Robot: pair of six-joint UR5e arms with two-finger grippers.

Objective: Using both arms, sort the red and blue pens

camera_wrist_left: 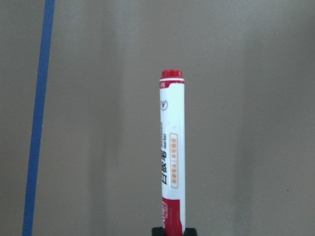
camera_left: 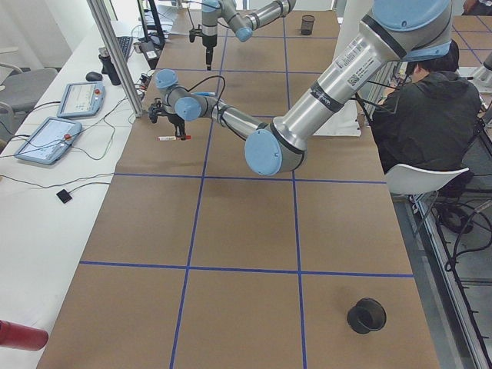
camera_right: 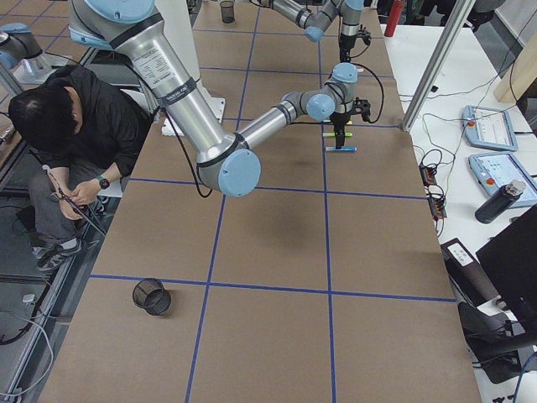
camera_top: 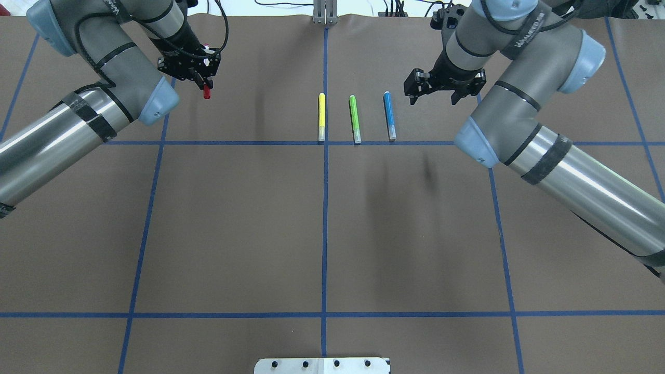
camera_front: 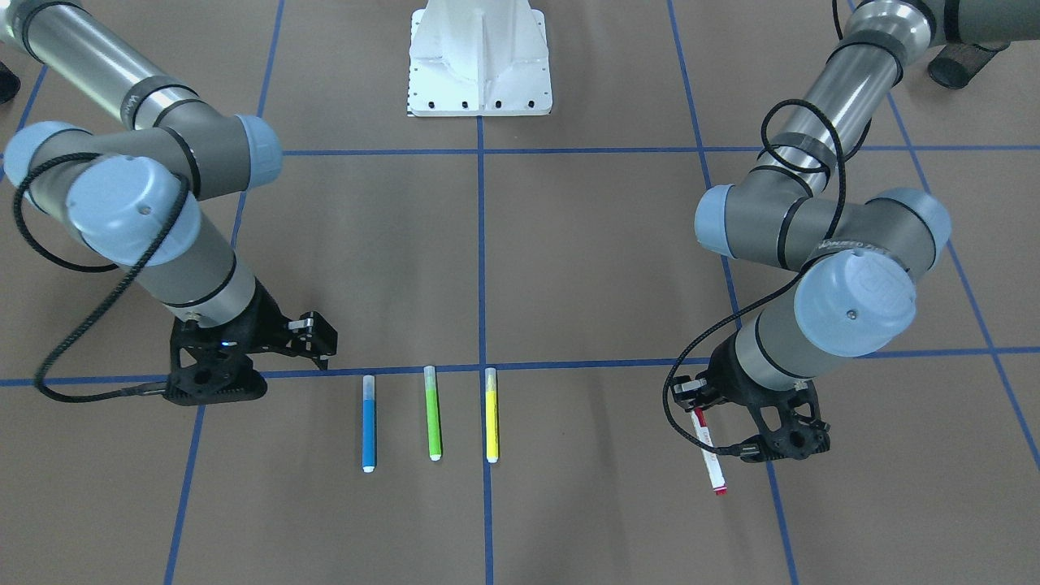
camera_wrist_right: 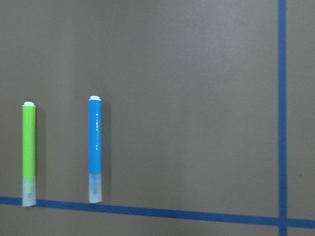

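Brown paper covers the table (camera_front: 569, 268), gridded with blue tape. On my remote feeds the left gripper (camera_front: 693, 400) is clenched on the red pen (camera_front: 708, 452), pinching it at the red cap end. The white barrel juts out past the fingers, red end-plug farthest from the grip. Wrist view confirms this: the pen (camera_wrist_left: 172, 157) runs straight out over bare paper. I cannot tell whether its free end touches the paper. It sits on the robot's left, well apart from the other pens.

The right gripper (camera_top: 434, 96) has its fingers spread with nothing between them. It is beside the blue pen (camera_top: 389, 115), not touching it.

The blue pen lies flat, its clear cap reaching a tape line (camera_wrist_right: 147, 212). It is parallel to the green marker (camera_front: 433, 413), with the yellow marker (camera_front: 491, 414) next along the row.
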